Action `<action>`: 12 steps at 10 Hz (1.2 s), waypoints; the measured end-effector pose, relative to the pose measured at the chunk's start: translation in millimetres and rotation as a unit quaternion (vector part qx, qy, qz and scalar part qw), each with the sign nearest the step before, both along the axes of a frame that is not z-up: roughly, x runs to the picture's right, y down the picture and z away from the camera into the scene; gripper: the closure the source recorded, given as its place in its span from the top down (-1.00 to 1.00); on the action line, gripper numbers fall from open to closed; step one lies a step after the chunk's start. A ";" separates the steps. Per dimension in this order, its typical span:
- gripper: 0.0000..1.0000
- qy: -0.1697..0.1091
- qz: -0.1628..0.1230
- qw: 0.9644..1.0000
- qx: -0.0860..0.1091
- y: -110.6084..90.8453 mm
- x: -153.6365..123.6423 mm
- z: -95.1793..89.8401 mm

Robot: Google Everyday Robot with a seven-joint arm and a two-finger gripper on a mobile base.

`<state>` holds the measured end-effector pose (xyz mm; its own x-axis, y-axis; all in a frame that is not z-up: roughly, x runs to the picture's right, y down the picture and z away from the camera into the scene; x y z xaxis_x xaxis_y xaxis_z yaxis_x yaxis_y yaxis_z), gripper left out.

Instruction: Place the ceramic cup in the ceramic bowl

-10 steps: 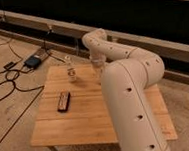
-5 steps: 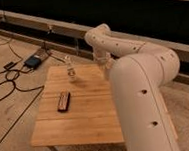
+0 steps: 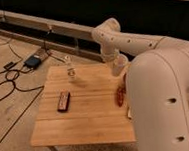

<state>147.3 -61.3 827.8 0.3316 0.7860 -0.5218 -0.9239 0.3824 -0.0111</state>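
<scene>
1. Two things lie left of the gripper (image 3: 118, 67): a small clear bottle (image 3: 70, 71) and a dark flat block (image 3: 64, 101). The maroon ceramic bowl's edge lies just beneath it.
2. Its grip cannot be told. The whitish ceramic cup is at the gripper and the maroon ceramic bowl is only partly seen, so the bowl should be seen more fully before any release.

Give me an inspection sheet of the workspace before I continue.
Surface: wooden table, level.
Job's things: ceramic cup at the gripper, ceramic bowl partly seen beside the arm; the arm hides the table's right side.
Clutter: clear bottle upright, far left; dark flat block.
Grippers: gripper raised over the table's far right part.
Cables: cables on the floor at left, near a blue box.
Surroundings: ledge along the back.
</scene>
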 end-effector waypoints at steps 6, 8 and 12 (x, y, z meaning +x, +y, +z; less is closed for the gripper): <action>-1.00 0.054 0.028 0.998 -0.003 24.3 46.4 -0.3; -1.00 0.058 0.038 0.998 -0.007 35.3 55.9 11.7; -1.00 0.071 0.049 0.996 -0.018 44.4 78.7 34.0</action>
